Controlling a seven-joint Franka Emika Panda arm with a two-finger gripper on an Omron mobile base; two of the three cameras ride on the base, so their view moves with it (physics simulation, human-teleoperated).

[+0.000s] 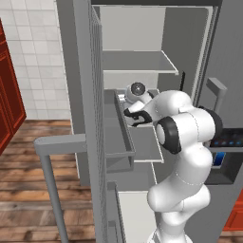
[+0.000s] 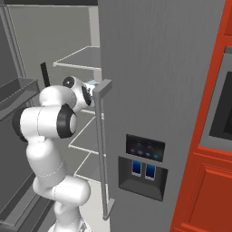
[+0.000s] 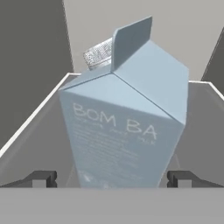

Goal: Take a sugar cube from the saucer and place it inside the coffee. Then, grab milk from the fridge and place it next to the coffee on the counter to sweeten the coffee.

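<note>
Hand view: milk [image 3: 124, 127] stands upright between the wide-open tool's [image 3: 112, 178] fingertips [image 3: 41, 178], not gripped.

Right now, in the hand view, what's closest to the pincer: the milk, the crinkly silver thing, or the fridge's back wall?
1. Milk: between the open pincer tips.
2. Crinkly silver thing: the milk carton's own cap, upper left.
3. Fridge back wall: farthest, beyond the shelf.

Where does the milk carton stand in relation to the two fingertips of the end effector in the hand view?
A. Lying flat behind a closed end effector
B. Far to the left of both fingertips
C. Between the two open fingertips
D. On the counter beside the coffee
C: in the hand view the milk carton stands upright on a fridge shelf, with the fingertips of the open end effector on either side of its base.
</note>
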